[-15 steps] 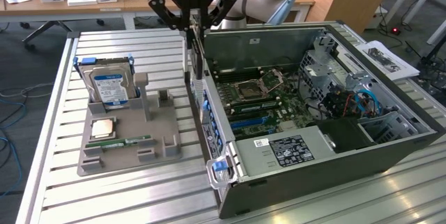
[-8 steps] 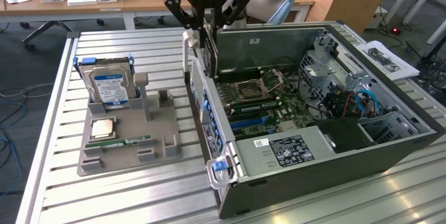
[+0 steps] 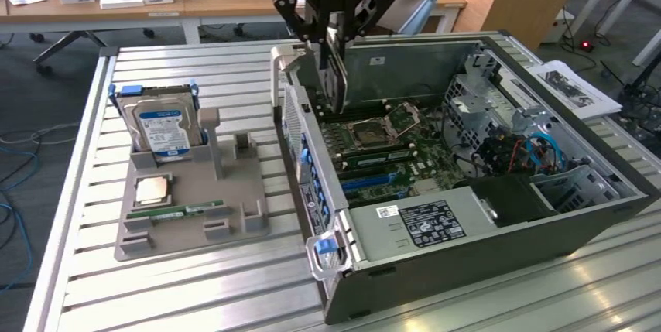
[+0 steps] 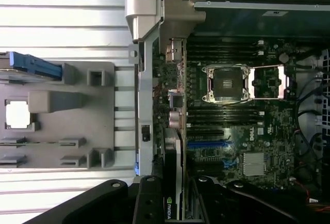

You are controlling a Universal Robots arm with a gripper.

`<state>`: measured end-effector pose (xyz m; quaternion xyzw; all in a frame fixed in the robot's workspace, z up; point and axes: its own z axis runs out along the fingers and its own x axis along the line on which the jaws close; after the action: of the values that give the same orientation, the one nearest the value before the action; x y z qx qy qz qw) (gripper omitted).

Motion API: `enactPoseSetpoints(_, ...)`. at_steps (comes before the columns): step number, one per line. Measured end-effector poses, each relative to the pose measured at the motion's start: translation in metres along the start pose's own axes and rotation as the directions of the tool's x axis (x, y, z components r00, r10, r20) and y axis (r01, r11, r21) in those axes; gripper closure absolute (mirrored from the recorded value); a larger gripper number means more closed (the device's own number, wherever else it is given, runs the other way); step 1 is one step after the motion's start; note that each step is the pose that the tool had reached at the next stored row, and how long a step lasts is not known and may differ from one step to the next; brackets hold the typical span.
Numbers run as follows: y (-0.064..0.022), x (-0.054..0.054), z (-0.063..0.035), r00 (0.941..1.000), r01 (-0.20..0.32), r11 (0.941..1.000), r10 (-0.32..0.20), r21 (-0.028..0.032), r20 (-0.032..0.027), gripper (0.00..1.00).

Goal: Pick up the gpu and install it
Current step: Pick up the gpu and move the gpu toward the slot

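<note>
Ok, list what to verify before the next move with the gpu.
1. gpu held in the tool: ok.
2. gpu upright over the open case: ok.
3. Blue slot on the motherboard free: ok.
4. gpu edge lined up with that slot: cannot tell.
5. Hard drive and memory stick parked in the holder, outside the case: ok.

The hand [image 3: 333, 42] is black, and so is the gpu [image 4: 172, 162], which carries a small green logo. A green motherboard [image 3: 398, 154] with blue slots [image 4: 206, 144] sits inside a dark grey computer case [image 3: 516, 239]. At nine o'clock of it, a silver hard drive [image 3: 163, 129] with a blue-and-white label stands on a grey holder [image 3: 243, 193]. The surface [image 3: 155, 293] is silver, ribbed in long stripes.
</note>
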<state>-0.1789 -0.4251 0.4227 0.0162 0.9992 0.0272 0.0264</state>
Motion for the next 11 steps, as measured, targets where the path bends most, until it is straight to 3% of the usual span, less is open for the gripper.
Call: enactPoseSetpoints(11,0.0013,-0.042,0.0022,1.0,0.0,1.0,0.0,-0.0023,-0.0001,0.73)
